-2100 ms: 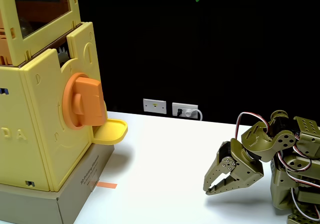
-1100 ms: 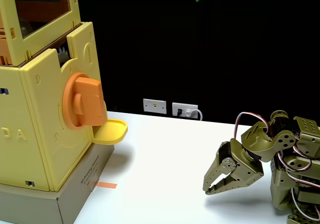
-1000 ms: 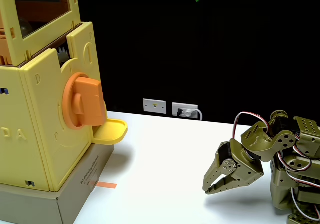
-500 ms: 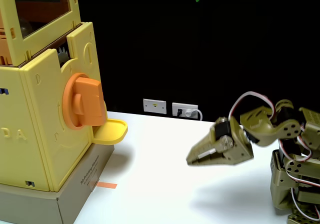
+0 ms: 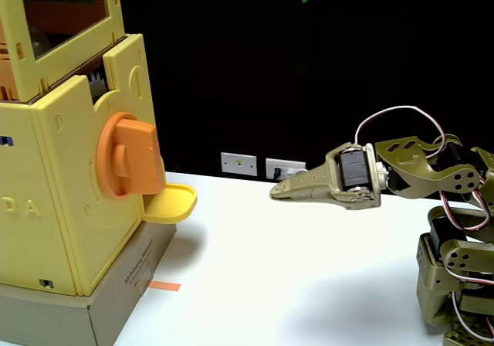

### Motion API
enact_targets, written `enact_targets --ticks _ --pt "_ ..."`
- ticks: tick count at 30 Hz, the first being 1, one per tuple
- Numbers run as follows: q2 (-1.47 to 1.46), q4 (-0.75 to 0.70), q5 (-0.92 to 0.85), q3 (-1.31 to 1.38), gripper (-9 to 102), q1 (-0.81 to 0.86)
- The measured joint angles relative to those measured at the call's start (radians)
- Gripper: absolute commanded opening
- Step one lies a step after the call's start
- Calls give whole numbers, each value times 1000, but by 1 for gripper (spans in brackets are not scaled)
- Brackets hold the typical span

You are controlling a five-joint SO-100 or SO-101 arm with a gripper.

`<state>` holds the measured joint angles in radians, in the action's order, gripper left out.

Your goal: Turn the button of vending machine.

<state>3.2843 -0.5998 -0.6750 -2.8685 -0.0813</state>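
Observation:
The vending machine (image 5: pixel 62 207) is a big pale-yellow box at the left with an orange-tinted window on top and a grey cardboard base. Its button (image 5: pixel 130 157), an orange disc with a thick bar standing upright across it, sticks out of the side facing right. My olive-green gripper (image 5: pixel 275 194) hovers above the white table, level with the machine's small tray, pointing left at the machine. A wide gap separates its tip from the button. The fingers lie together, shut on nothing.
A small yellow tray (image 5: pixel 170 202) juts out just below the button. An orange tape strip (image 5: pixel 163 286) lies on the table by the base. White wall sockets (image 5: pixel 262 166) sit at the table's far edge. The arm's base (image 5: pixel 455 292) stands at the right.
The gripper has risen from low by the table at the right and swung leftwards toward the machine, now held level. The button has not turned.

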Motion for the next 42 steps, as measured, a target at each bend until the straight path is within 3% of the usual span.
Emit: enact_targets --ticks 11,21,29,32,38,42 --pt "-72 425 -407 -245 -1 63" --pt "-385 698 -511 -255 9 81" --pt "-664 1235 -617 -278 6 86" --pt "-709 1373 -640 -285 6 84" --pt "-779 1454 -667 -284 9 67" --pt "-844 1417 -704 -239 14 67"
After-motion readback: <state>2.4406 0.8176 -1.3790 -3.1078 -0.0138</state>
